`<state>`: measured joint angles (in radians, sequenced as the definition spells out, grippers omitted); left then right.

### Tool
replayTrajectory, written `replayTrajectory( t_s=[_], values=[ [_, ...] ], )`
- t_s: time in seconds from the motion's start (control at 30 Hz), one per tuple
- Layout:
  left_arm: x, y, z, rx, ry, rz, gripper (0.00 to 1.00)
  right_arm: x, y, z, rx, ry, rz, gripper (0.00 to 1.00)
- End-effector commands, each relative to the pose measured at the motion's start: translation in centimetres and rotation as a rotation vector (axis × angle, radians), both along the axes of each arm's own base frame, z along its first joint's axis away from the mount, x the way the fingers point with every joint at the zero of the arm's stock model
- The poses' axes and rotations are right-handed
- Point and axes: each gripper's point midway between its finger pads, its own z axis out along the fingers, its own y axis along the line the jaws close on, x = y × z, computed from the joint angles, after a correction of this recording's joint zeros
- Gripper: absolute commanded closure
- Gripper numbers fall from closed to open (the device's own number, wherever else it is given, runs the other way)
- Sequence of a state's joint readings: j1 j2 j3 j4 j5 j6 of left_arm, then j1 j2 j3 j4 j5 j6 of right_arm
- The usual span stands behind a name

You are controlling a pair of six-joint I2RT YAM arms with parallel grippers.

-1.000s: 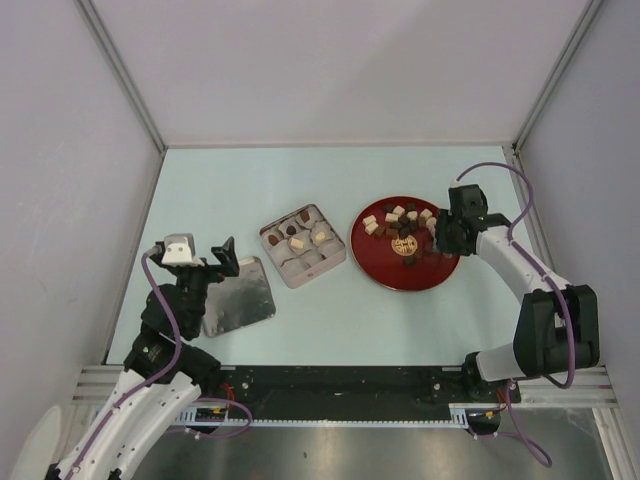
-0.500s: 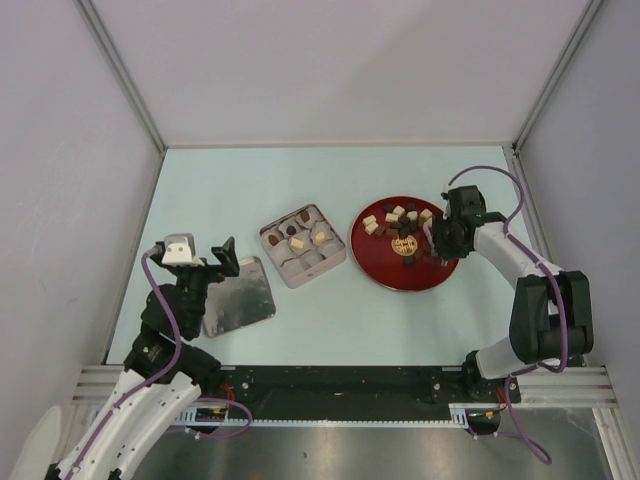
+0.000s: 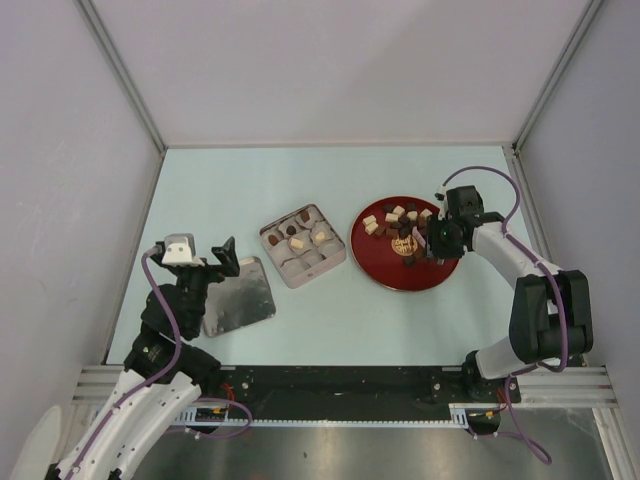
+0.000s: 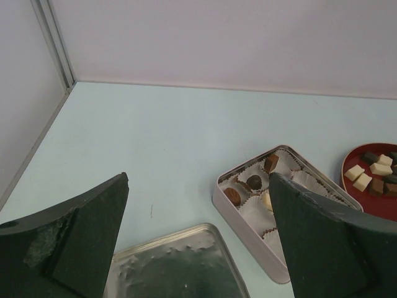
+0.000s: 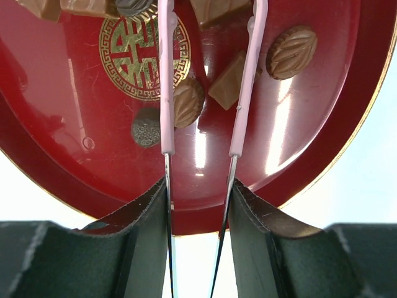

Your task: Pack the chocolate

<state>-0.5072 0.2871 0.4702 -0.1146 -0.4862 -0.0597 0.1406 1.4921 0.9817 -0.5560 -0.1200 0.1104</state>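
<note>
Right end effector (image 5: 198, 184) shifted over plate (image 3: 388, 270), clamped on tweezers (image 5: 166, 93) (left end effector (image 4: 198, 180) apart)

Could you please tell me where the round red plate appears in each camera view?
Top external: round red plate right of centre.
Left wrist: cut off at the right edge.
Right wrist: fills the upper picture.
Shared landmark: the small chocolate chunks lying on it.

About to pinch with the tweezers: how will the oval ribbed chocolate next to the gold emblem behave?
The oval chocolate looks domed and ribbed, so the thin tweezers may slide off its curve. The glossy red plate probably lets it skid when nudged. Being small, it is likely light.
</note>
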Motion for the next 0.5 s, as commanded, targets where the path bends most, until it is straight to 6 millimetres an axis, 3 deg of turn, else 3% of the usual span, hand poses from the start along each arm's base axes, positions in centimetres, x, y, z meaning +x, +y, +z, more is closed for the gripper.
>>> replayTrajectory(
  t_s=[0.0, 0.3, 0.47],
  values=[
    [0.1, 0.0, 0.5, 0.004, -0.026, -0.005, 0.0, 0.4, 0.5, 1.2, 0.017, -0.046, 0.033, 0.56],
    [0.1, -0.1, 0.6, 0.003, -0.026, -0.005, 0.0, 1.1, -0.8, 0.8, -0.064, -0.055, 0.028, 0.56],
    [0.1, -0.1, 0.5, 0.005, -0.024, -0.007, 0.0, 1.3, -0.6, 0.6, -0.089, -0.043, 0.078, 0.56]
  ],
)
